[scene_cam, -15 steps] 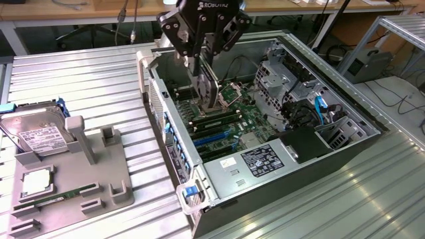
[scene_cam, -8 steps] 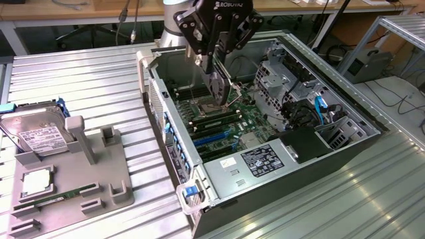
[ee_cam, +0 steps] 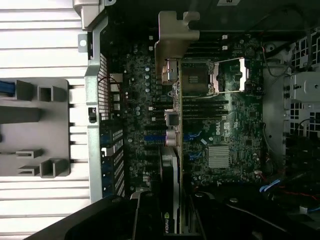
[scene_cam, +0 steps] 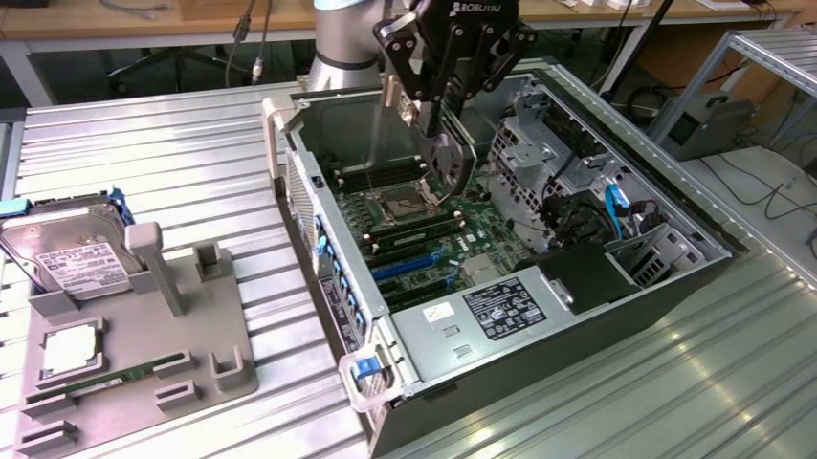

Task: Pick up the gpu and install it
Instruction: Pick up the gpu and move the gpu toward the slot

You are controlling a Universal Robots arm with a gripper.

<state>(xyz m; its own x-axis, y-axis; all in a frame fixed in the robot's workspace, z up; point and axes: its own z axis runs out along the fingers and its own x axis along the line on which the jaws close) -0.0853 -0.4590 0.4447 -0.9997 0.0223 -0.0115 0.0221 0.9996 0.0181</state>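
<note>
In the upper middle of the exterior view, the gripper [scene_cam: 431, 113] is clamped on the top of the gpu [scene_cam: 450, 167], which hangs straight beneath it above the open computer case [scene_cam: 638, 296], long axis roughly level, lower edge well above the motherboard [scene_cam: 492, 225].

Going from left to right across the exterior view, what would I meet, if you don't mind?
Hard drive → gpu, held in the gripper → blue cable

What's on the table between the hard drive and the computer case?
The grey parts holder with its upright posts, then bare ribbed table, in the exterior view.
</note>
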